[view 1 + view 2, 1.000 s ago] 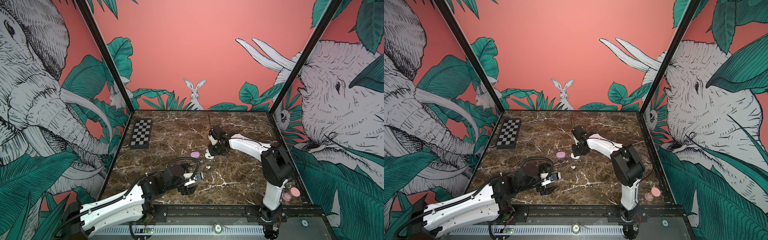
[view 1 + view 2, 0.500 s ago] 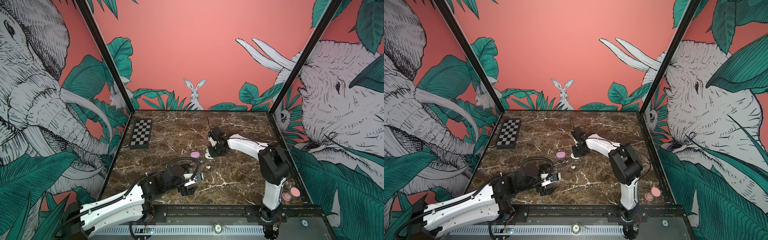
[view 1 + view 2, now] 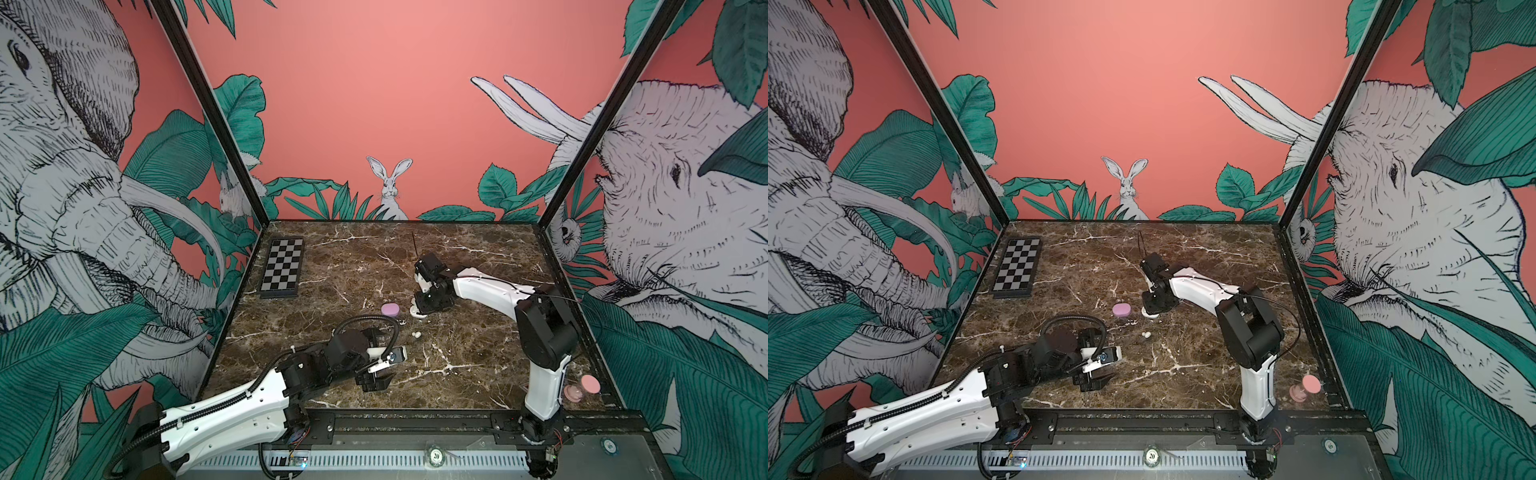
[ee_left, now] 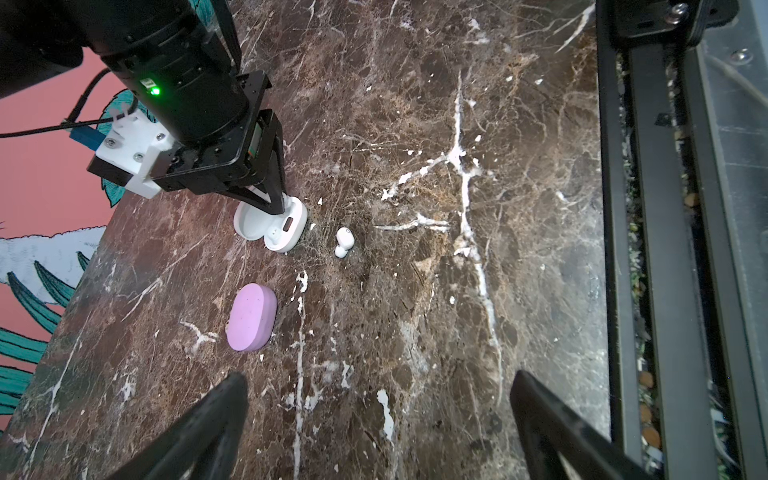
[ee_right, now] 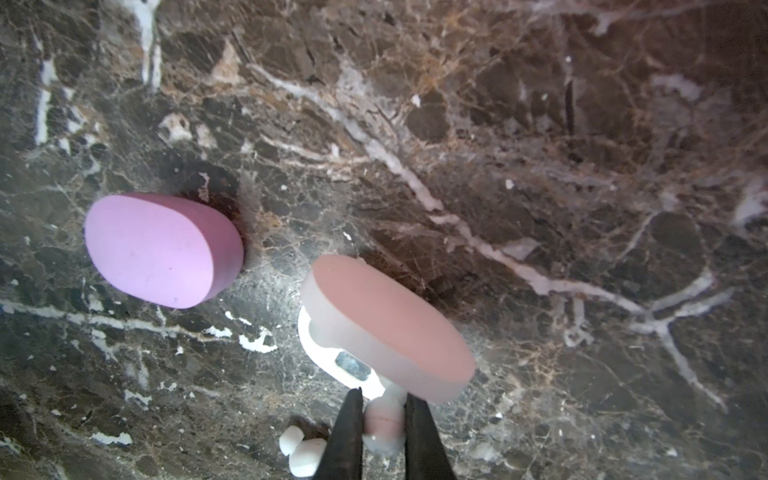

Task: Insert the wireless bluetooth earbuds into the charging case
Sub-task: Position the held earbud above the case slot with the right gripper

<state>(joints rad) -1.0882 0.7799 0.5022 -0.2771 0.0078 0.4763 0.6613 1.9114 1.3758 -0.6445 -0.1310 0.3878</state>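
Observation:
An open white charging case [image 4: 272, 226] lies on the marble, its lid [image 5: 386, 328] raised. My right gripper [image 5: 382, 415] stands over the case's edge, shut on a white earbud [image 5: 384, 424]; both top views show the gripper [image 3: 419, 305] low over the case [image 3: 1151, 313]. A second white earbud [image 4: 344, 242] lies loose on the table just beside the case [image 3: 415, 334]. A shut lilac case [image 4: 252, 318] sits to the left [image 3: 390, 309]. My left gripper [image 4: 378, 415] hovers open and empty nearer the front [image 3: 384, 357].
A checkerboard [image 3: 281, 268] lies at the back left. A small pink object [image 3: 582, 388] stands at the front right corner beside the right arm's base. A black frame rail [image 4: 648, 249] runs along the table's front edge.
The right arm has shifted slightly while its gripper stays at the white case. The left arm has not moved.

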